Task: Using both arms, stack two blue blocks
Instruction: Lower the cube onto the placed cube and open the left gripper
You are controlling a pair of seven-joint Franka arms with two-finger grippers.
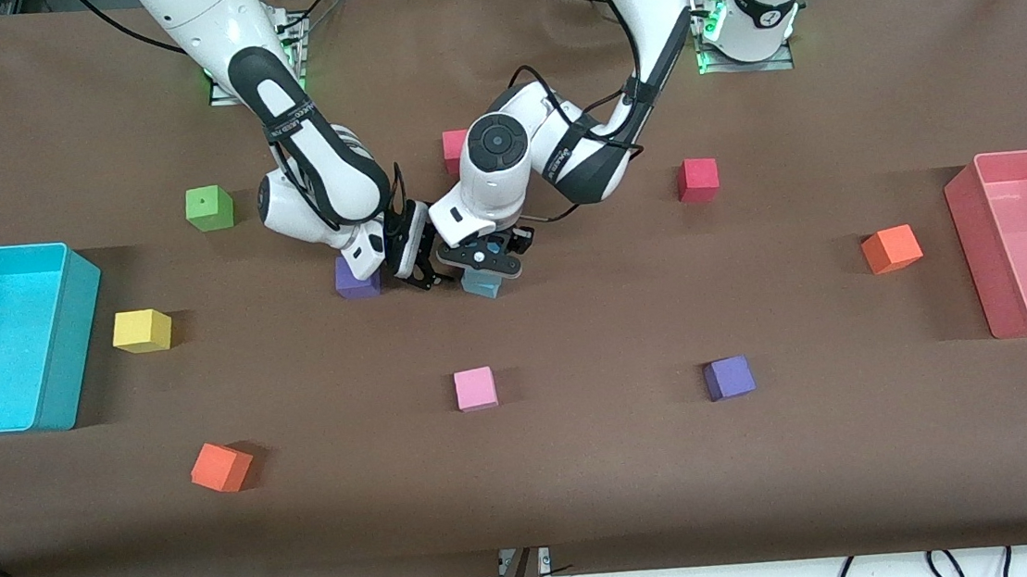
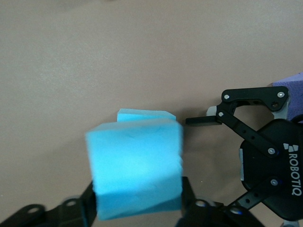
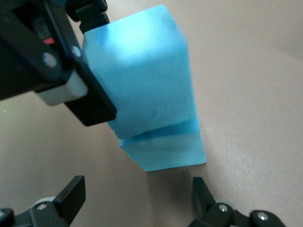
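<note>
My left gripper (image 1: 484,265) is opening around one light blue block (image 2: 137,170) and leaves it on top of the second blue block (image 1: 481,285), slightly askew. In the left wrist view only a strip of the lower block (image 2: 142,115) shows past the upper one. The right wrist view shows the upper block (image 3: 147,85) resting on the lower block (image 3: 165,149), with a left finger (image 3: 90,101) against its side. My right gripper (image 1: 411,262) is open and empty just beside the stack, toward the right arm's end; it also shows in the left wrist view (image 2: 215,120).
A purple cube (image 1: 356,279) sits right beside my right gripper. A pink cube (image 1: 476,388) and another purple cube (image 1: 729,377) lie nearer the front camera. Red cubes (image 1: 697,179), (image 1: 455,149) lie toward the bases. A cyan bin (image 1: 65,365) and a pink bin (image 1: 969,239) stand at the table's ends.
</note>
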